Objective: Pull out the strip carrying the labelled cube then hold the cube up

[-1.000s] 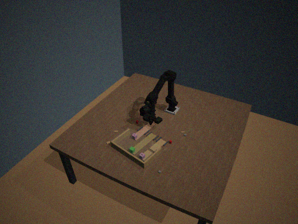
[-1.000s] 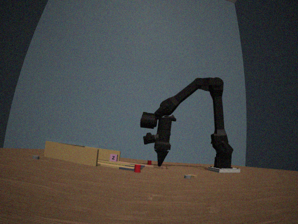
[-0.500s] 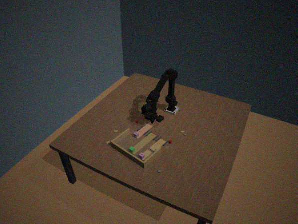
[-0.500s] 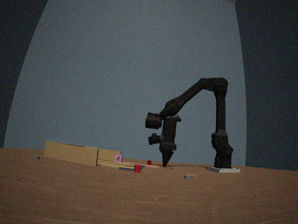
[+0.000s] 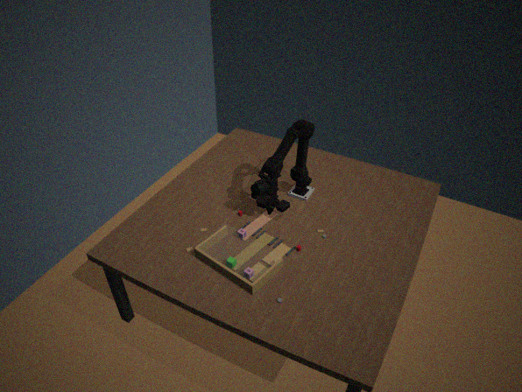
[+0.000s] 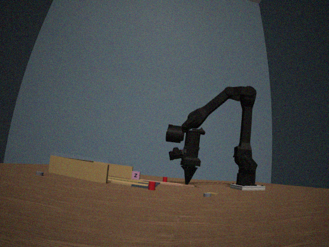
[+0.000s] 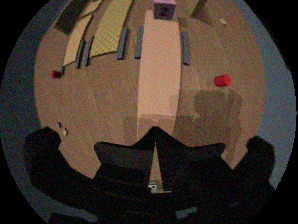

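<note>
A pale pink strip (image 5: pixel 257 224) (image 7: pixel 160 70) lies partly out of the shallow wooden tray (image 5: pixel 217 266) (image 6: pixel 78 168), stretching towards the arm. A pink cube marked Z (image 5: pixel 242 231) (image 6: pixel 135 175) (image 7: pixel 161 8) sits on its far end, at the tray's open side. My gripper (image 5: pixel 271 211) (image 6: pixel 187 182) (image 7: pixel 154 128) points straight down with its fingers shut. Its tip rests on the strip's near end and holds nothing. Two yellowish strips (image 5: pixel 253 250) (image 5: pixel 276 253) lie in the tray, one of them in separate pieces. A second pink cube (image 5: pixel 249 273) and a green cube (image 5: pixel 231 262) sit near the tray's far wall.
Two small red pegs stand on the table, one (image 5: pixel 240 213) (image 6: pixel 164 179) (image 7: pixel 222 80) beside the pink strip and one (image 5: pixel 299 248) (image 6: pixel 151 185) by the tray's right side. Small grey bits (image 5: pixel 279 300) (image 5: pixel 324 235) lie loose. The arm's base (image 5: pixel 301 192) (image 6: pixel 247 187) stands behind.
</note>
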Robot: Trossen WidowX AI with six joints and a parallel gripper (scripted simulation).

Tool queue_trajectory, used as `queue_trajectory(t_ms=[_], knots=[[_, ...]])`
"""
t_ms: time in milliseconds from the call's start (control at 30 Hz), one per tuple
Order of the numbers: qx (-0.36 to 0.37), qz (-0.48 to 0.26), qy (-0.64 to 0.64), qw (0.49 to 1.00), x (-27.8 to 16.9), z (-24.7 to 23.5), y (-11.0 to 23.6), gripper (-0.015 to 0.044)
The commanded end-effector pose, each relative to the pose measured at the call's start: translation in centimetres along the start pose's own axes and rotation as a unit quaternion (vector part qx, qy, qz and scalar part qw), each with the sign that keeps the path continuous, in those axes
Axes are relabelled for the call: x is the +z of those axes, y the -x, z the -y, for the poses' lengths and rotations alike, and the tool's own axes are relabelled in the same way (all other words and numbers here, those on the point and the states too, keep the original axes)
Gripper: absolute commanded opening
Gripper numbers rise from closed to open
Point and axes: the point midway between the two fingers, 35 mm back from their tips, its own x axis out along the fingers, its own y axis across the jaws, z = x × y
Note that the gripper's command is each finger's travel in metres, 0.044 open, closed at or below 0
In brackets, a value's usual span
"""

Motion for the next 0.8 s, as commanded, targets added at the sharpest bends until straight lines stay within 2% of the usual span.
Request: queue_trajectory(t_ms=[0, 767], knots=[[0.001, -0.018, 0.002, 1.0, -1.61, -0.08, -0.58, 0.0], [0.001, -0.018, 0.002, 1.0, -2.49, -0.11, -0.55, 0.0]])
